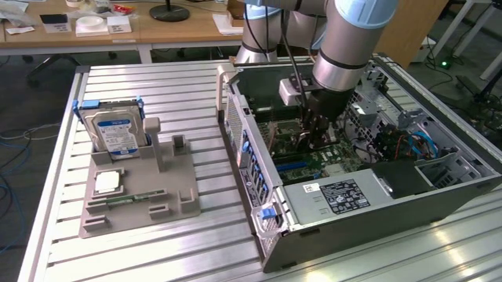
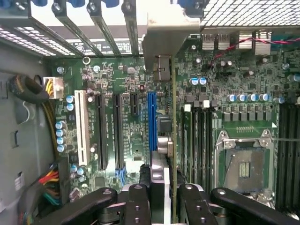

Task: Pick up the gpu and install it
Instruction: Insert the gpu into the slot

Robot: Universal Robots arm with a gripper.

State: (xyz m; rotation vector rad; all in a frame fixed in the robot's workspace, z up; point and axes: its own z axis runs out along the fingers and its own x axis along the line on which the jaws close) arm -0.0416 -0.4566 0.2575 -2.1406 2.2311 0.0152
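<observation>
A: Exterior view first. On the metal bench [image 1: 157,82] the open computer case [image 1: 377,194] lies on its side near the edge at the exterior view's right, and the robot arm [image 1: 349,47] reaches down into its middle. A grey parts holder [image 1: 137,200] with a hard drive [image 1: 116,134] stands well apart, toward the opposite edge.

B: And where is the gpu?

A: In the wrist view the gpu [image 2: 174,122] is seen edge-on, as a thin line running straight away from the gripper [image 2: 161,194]. Its long axis goes along the slots of the motherboard [image 2: 126,70], and its silver bracket [image 2: 171,35] is at the far end, against the rear wall of the case.

B: How does it lie to the blue slot?

A: It hangs just beside the blue slot [image 2: 152,119], on the side of the memory slots, and parallel to it. I cannot tell if the lower edge touches the board.

B: The gripper?

A: Its fingers [image 2: 137,206] are nearly together and clamped on the near end of the gpu, one on each face. I judge the card is held, not yet seated.
</observation>
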